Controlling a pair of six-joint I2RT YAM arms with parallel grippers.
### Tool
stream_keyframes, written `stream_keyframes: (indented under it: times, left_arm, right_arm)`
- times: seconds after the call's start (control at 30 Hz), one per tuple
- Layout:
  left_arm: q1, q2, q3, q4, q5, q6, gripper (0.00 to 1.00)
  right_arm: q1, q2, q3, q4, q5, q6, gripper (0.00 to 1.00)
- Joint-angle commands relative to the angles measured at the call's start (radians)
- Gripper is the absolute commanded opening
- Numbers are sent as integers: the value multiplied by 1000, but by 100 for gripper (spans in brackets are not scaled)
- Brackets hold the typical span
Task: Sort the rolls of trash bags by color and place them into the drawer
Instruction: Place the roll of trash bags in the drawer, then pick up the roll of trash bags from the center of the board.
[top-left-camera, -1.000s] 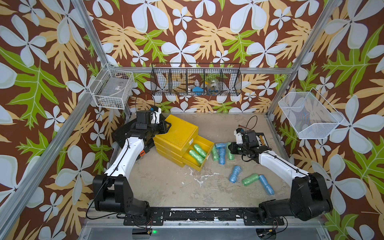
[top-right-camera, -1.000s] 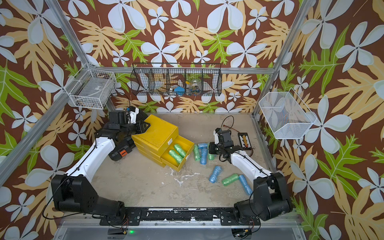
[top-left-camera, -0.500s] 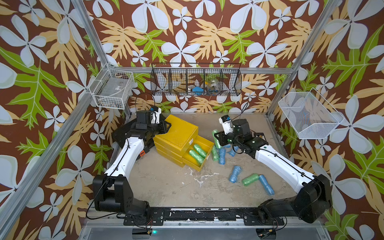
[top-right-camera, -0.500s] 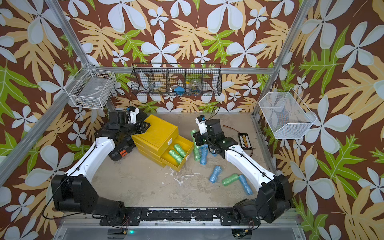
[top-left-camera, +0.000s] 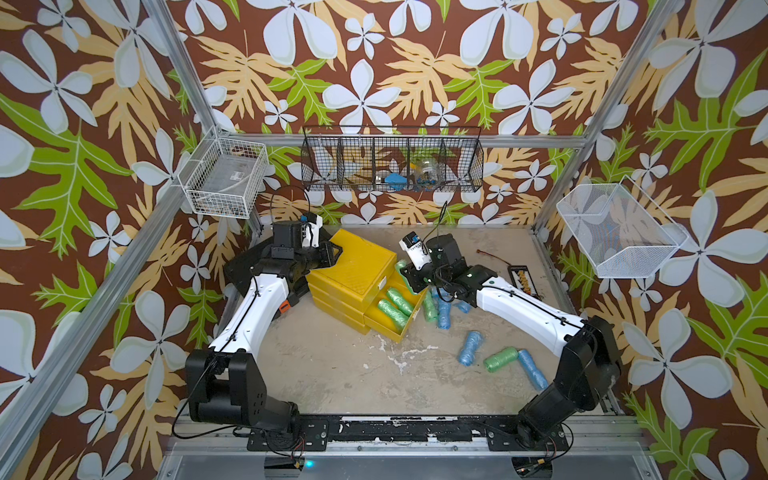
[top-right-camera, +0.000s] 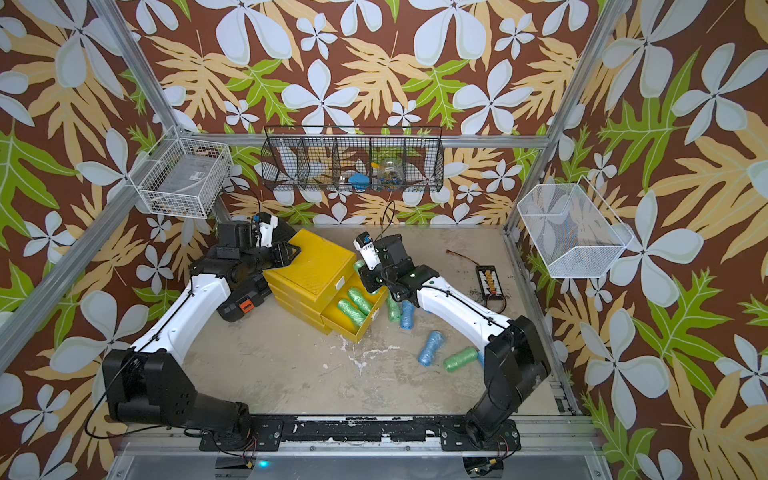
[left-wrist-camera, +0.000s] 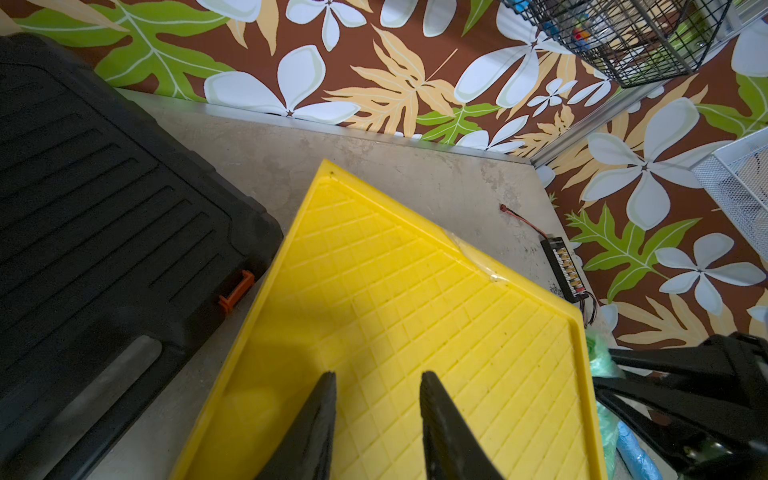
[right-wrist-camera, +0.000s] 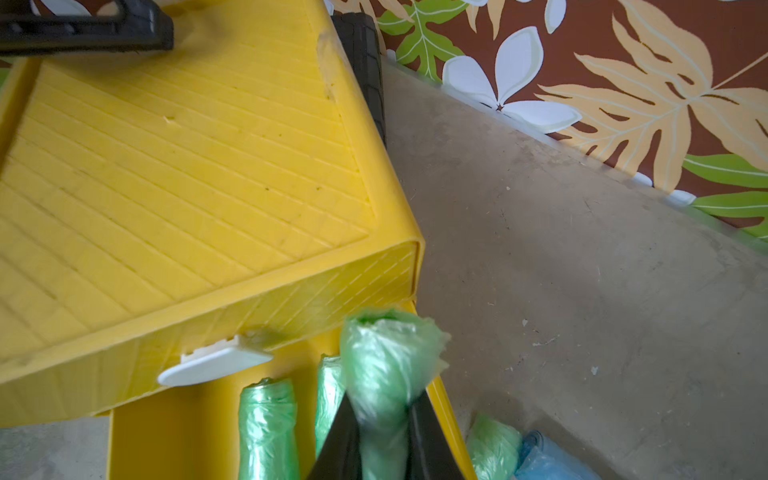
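Observation:
The yellow chest of drawers (top-left-camera: 353, 266) stands at the back middle of the floor. The drawer (top-left-camera: 384, 328) under its top one is pulled out, and two green rolls (top-left-camera: 392, 306) lie in it. My right gripper (right-wrist-camera: 384, 399) is shut on another green roll (right-wrist-camera: 388, 353), which it holds over the open drawer's far corner, beside the chest's front (top-left-camera: 402, 264). My left gripper (left-wrist-camera: 376, 376) rests over the chest's top at its back corner (top-left-camera: 334, 251), jaws a little apart with nothing between them. Loose blue rolls (top-left-camera: 469, 347) and green rolls (top-left-camera: 500, 359) lie on the floor to the right.
A flat black tool case (top-left-camera: 241, 266) lies behind and to the left of the chest. A small black connector strip with wires (top-left-camera: 523, 282) lies at the right wall. A black wire basket (top-left-camera: 392, 164) and two white ones (top-left-camera: 224, 183) hang on the walls.
My right arm has swung left from the loose rolls to the open drawer, carrying the green roll. The left arm and the chest have not moved.

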Motion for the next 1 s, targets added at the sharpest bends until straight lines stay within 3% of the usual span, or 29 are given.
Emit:
stream_keyframes:
  times: [0.0, 0.3, 0.5, 0.6, 0.77, 0.97]
  left_arm:
    - [1, 6, -2, -47, -6, -4, 38]
    - [1, 12, 2, -46, -3, -5, 37]
    - [0, 13, 1, -48, -8, -1, 37]
    - [1, 11, 0, -49, -8, -1, 37]
    - [1, 10, 0, -49, -10, -3, 37]
    - [2, 9, -2, -49, -7, -7, 37]
  right_arm:
    - [3, 16, -9, 37, 33, -49, 12]
    - [11, 62, -42, 45, 54, -68, 14]
    - [17, 65, -37, 26, 71, -45, 39]
    - [17, 35, -46, 36, 78, -23, 47]
    - [16, -33, -53, 32, 101, 15, 51]
    - [15, -110, -70, -27, 214, 89, 53]
